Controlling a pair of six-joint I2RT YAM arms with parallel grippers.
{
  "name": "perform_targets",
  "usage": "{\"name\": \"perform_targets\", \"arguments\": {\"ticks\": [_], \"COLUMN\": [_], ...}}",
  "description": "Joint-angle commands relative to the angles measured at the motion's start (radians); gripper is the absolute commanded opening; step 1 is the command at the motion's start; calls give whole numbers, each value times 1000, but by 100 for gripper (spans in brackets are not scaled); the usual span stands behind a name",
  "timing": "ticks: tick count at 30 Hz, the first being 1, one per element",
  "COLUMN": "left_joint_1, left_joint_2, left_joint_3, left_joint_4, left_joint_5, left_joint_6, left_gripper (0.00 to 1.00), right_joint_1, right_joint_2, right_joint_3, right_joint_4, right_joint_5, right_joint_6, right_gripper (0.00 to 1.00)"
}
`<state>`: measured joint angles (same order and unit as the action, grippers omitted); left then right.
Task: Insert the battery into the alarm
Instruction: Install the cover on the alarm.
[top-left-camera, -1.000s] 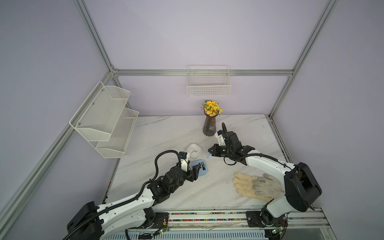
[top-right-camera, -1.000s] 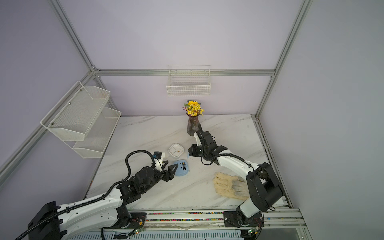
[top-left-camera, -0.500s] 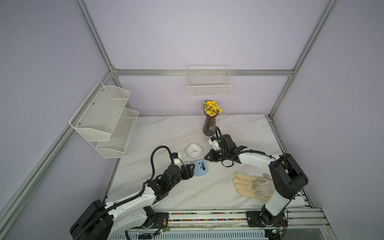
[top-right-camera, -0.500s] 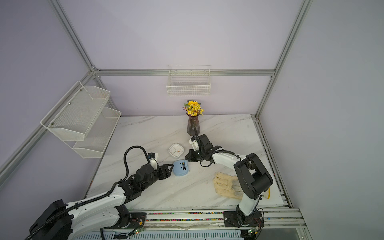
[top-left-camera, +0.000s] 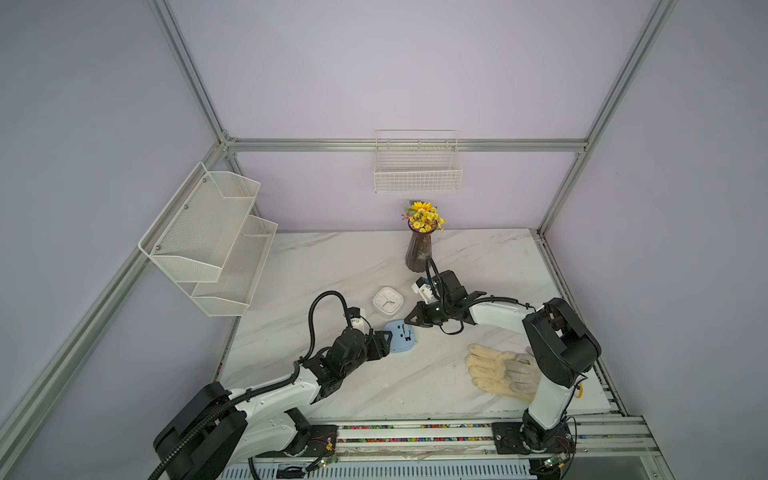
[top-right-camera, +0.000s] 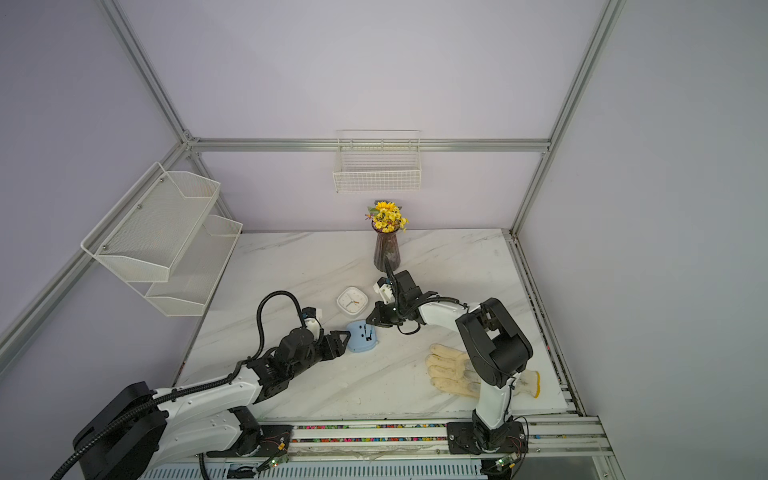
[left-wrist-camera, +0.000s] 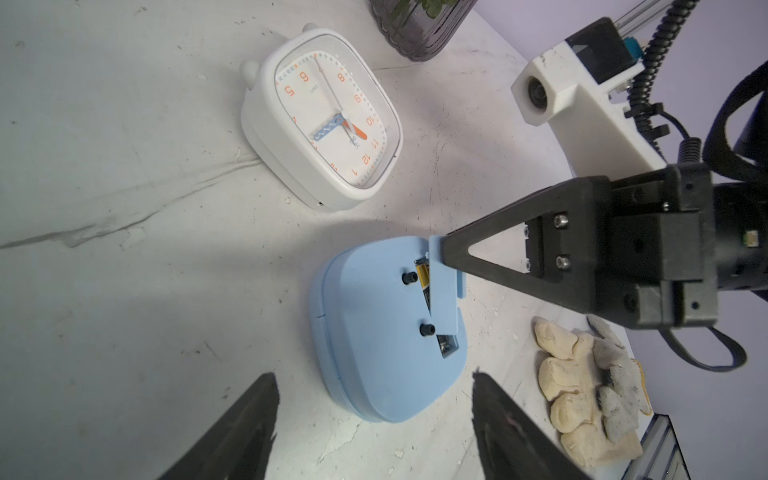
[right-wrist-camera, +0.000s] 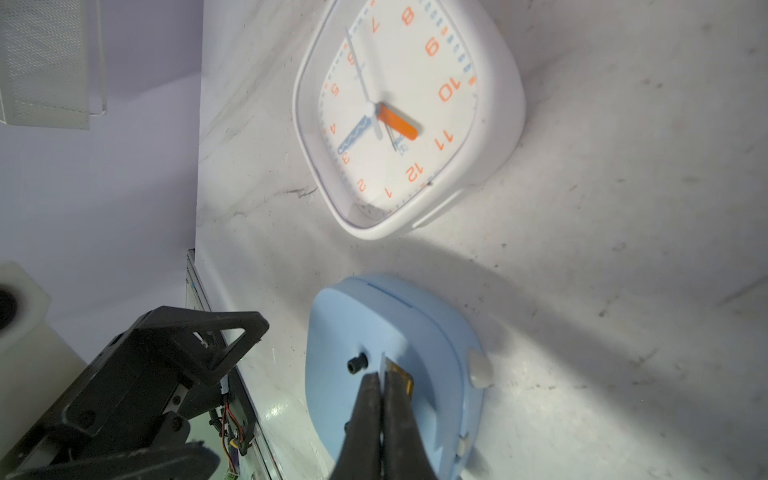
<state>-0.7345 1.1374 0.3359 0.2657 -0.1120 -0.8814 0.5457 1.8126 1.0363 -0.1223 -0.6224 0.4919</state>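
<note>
The right gripper has been dropping from beside the vase onto the alarm; its jaws are sitting together, tips touching the cover edge; the left gripper is gaping wide, just short of the alarm; the alarm is lying back-up on the table; the battery is lying flat lengthwise in its slot, half under the cover; both forearms are reaching low, tips facing.
</note>
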Motion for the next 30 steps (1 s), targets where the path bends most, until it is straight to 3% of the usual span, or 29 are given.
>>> {"name": "perform_targets", "arguments": {"ticks": [1, 6, 11, 19, 30], "left_joint_1": [7, 7, 7, 7, 7], "left_joint_2": [4, 17, 25, 43, 65], "left_joint_3": [19, 22, 22, 31, 6], "left_joint_4": [55, 53, 49, 41, 96], "left_joint_5": [-3, -6, -10, 4, -23], "left_joint_6": [-24, -25, -31, -42, -101], "left_gripper": [74, 74, 74, 73, 70], "right_joint_1": [0, 2, 3, 52, 157], "right_joint_2": [5, -10, -48, -151, -164], "right_joint_3": [22, 27, 43, 24, -37], "right_joint_4": [2, -13, -36, -98, -71], "right_joint_5": [6, 69, 153, 361, 467], "right_joint_6": [-28, -24, -6, 18, 102], "right_gripper": [10, 26, 31, 30, 26]}}
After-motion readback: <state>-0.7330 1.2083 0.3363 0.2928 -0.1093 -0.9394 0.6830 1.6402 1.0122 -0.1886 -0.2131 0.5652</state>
